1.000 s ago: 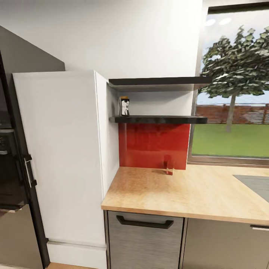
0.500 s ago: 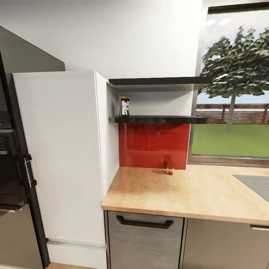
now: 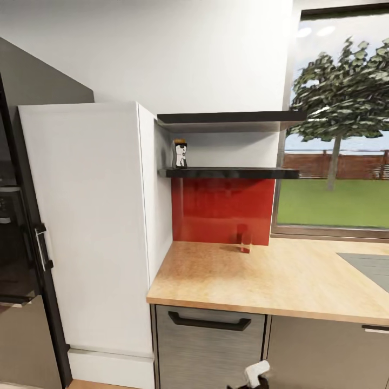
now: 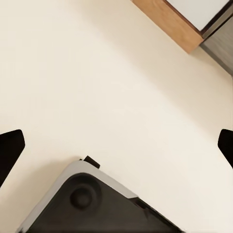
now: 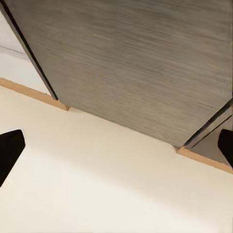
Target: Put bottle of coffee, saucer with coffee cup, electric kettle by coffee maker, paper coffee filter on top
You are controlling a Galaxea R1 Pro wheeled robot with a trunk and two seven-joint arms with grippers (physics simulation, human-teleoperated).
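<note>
head view looks at a kitchen corner: the bottle [image 3: 180, 154] stands upright at the left end of the lower shelf [image 3: 232, 173], just beside a tall white cabinet [image 3: 89, 227]. a second shelf [image 3: 232, 117] hangs above it. under the shelves a red backsplash [image 3: 224, 210] meets the wooden desk [image 3: 259, 278], and a small red glass [image 3: 246, 241] stands on the desk against the backsplash. a window [image 3: 340, 124] with a tree outside is to the right, a dark oven [image 3: 13, 243] to the left, and a grey drawer [image 3: 208, 346] with a black handle sits under the desk. at the bottom edge a white part of the right arm [image 3: 255, 374] pokes in, low in front of the drawer.

left gripper [image 4: 116, 141] points down at the pale floor [image 4: 121, 87] above the robot's base [image 4: 92, 204], fingers wide apart. right gripper [image 5: 116, 145] faces the grey cabinet front [image 5: 145, 63] near the floor, fingers also wide apart, nothing between them.
</note>
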